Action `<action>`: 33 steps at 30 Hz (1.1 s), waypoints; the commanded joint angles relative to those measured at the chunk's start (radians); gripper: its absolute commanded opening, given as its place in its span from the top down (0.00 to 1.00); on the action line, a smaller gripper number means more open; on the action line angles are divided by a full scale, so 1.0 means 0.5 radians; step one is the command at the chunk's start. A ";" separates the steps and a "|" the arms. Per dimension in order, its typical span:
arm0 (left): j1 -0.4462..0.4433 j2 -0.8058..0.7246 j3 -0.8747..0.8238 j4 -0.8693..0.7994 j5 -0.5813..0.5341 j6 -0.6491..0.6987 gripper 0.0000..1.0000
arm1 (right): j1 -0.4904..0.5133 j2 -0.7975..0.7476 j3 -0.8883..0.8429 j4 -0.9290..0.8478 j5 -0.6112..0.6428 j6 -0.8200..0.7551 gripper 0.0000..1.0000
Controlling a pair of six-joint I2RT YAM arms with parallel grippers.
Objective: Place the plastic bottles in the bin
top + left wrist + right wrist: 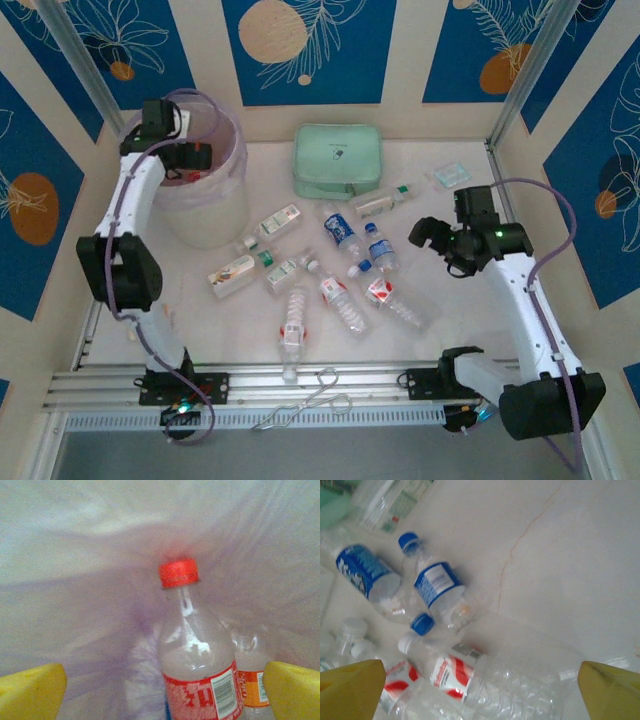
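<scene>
Since the left gripper (197,158) hangs over the bin (218,215) with jaws wide and the red-capped bottle (196,650) apparently loose inside it, I'd lift straight up. Meanwhile the right gripper (428,237) is wide open, empty, above the table bottles (341,233); centre on one.

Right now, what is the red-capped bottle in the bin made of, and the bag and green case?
Red-capped bottle: clear glossy plastic, it seems; you see through it and light glints. Bag: thin soft plastic film, pale, wrinkled into folds. Green case: matte, probably fabric or soft plastic; too small to tell.
</scene>
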 commanded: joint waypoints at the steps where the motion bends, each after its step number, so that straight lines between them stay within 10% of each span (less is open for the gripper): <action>1: -0.003 -0.196 0.099 -0.119 -0.148 0.061 0.01 | 0.158 0.000 0.048 -0.257 0.119 -0.080 0.01; 10: -0.044 -0.654 0.029 -0.192 -0.184 -0.088 0.01 | 0.581 0.162 -0.042 -0.171 -0.494 -0.223 0.04; 21: -0.162 -1.006 -0.239 -0.213 0.214 -0.277 0.01 | 1.779 0.905 0.254 0.339 -0.474 0.497 0.16; 33: -0.161 -1.082 -0.301 -0.174 0.152 -0.272 0.01 | 2.008 1.514 0.415 0.551 -0.409 0.631 0.20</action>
